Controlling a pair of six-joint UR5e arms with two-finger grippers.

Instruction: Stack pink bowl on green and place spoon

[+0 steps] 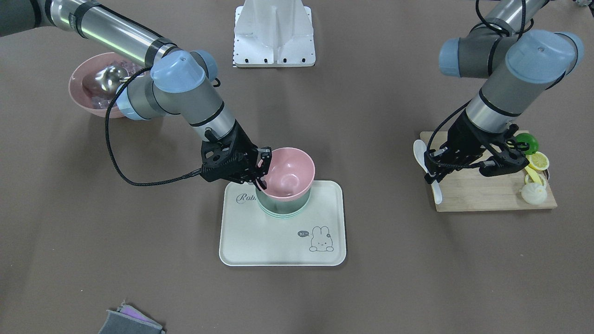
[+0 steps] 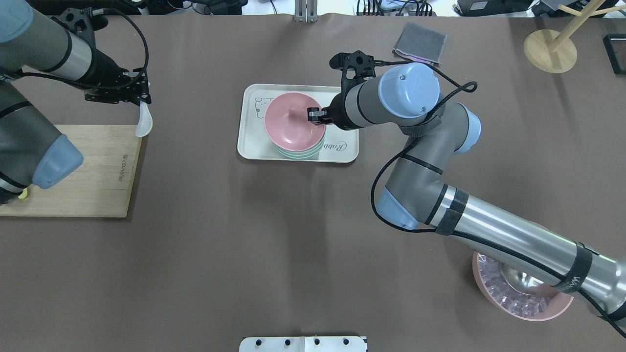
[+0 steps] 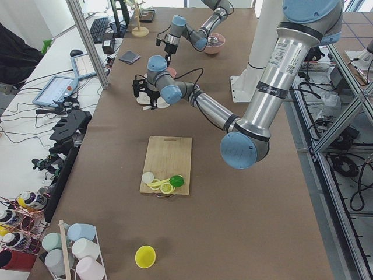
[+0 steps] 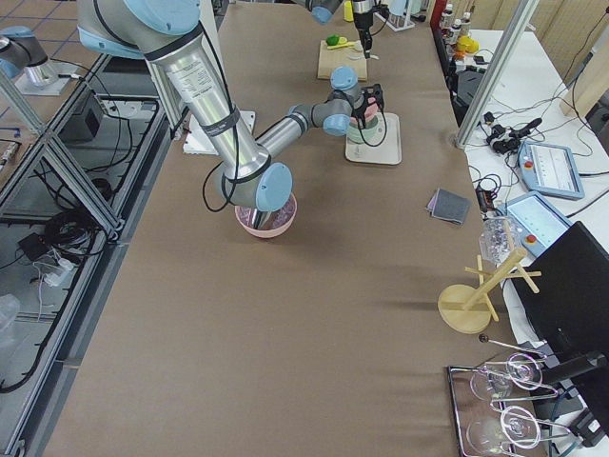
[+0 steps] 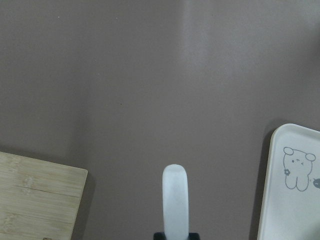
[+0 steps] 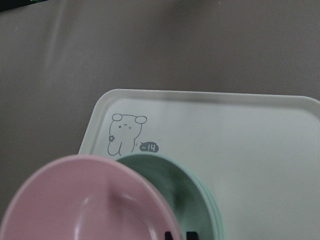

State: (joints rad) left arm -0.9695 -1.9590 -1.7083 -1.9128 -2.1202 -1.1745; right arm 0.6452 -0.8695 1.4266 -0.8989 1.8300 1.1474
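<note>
The pink bowl (image 1: 290,174) is tilted and rests partly in the green bowl (image 1: 283,208), which stands on the pale tray (image 1: 278,241) with the rabbit print. My right gripper (image 1: 261,169) is shut on the pink bowl's rim on the robot's right side; the overhead view shows it (image 2: 314,116) over the bowl (image 2: 291,120). In the right wrist view the pink bowl (image 6: 85,205) sits off-centre above the green bowl (image 6: 175,190). My left gripper (image 2: 142,99) is shut on the white spoon (image 2: 143,122) and holds it above the table by the cutting board's corner. The spoon also shows in the left wrist view (image 5: 176,200).
A wooden cutting board (image 1: 482,195) with lemon slices (image 1: 538,161), a lime and a white garlic bulb lies under my left arm. A large pink bowl (image 2: 518,298) with ice and a metal scoop stands under my right arm. A grey cloth (image 2: 419,44) lies beyond the tray.
</note>
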